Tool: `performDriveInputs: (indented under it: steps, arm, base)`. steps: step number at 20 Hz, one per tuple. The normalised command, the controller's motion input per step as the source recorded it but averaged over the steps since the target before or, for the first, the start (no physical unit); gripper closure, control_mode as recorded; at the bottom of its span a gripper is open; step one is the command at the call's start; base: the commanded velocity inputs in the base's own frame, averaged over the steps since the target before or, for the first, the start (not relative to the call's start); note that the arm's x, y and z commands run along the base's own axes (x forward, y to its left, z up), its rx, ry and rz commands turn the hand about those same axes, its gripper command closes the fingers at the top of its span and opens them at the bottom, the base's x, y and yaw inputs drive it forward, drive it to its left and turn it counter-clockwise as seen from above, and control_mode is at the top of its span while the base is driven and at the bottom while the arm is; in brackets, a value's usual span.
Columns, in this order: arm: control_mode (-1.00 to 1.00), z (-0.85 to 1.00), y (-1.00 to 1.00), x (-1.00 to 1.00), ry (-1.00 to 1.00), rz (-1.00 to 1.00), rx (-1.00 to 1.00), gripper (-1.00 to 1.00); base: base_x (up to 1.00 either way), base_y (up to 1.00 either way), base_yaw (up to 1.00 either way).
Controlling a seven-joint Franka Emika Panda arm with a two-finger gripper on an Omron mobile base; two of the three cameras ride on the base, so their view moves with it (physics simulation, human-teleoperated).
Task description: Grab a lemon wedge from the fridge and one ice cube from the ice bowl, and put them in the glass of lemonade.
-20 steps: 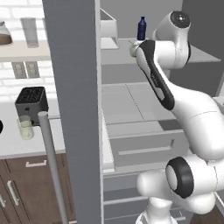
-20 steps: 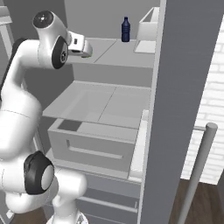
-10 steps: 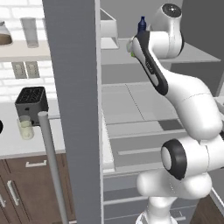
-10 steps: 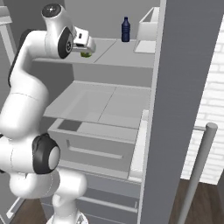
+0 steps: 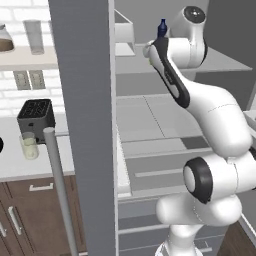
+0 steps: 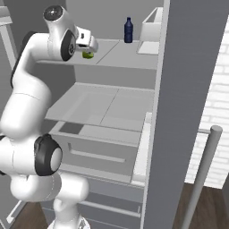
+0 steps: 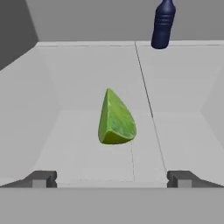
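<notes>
The fridge (image 5: pixel 85 125) stands open, its grey shelves mostly bare. On the counter (image 5: pixel 15 167) to the left, the glass of lemonade (image 5: pixel 29 146) sits before a black toaster (image 5: pixel 36 115). On the top shelf (image 6: pixel 120 56), the end effector (image 6: pixel 89 47) hangs spread wide, released, just above the lemon wedge (image 7: pixel 115 119), with a blue bottle (image 7: pixel 162 24) well behind.

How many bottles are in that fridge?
1. A dark blue bottle stands upright at the back of the fridge's top shelf, behind the lemon wedge. The open doors may hide others.
</notes>
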Motion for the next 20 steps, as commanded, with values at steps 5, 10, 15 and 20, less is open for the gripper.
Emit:
performDriveInputs:
  steps: [5, 10, 15, 20]
  arm:
    - [-1.0, -0.15, 0.1, 0.42, -0.01, 0.0, 0.0, -1.0]
    - [-1.0, 0.0, 0.0, 0.45, 0.04, 0.0, -0.01, -1.0]
    - [-1.0, 0.0, -0.14, 0.04, 0.0, 0.0, 0.0, -1.0]
    - [-1.0, -0.01, 0.0, 0.14, 0.0, 0.0, 0.0, -1.0]
  base:
    - [0.0, 0.0, 0.0]
    - [0.0, 0.0, 0.0]
    - [0.0, 0.0, 0.0]
    - [0.0, 0.0, 0.0]
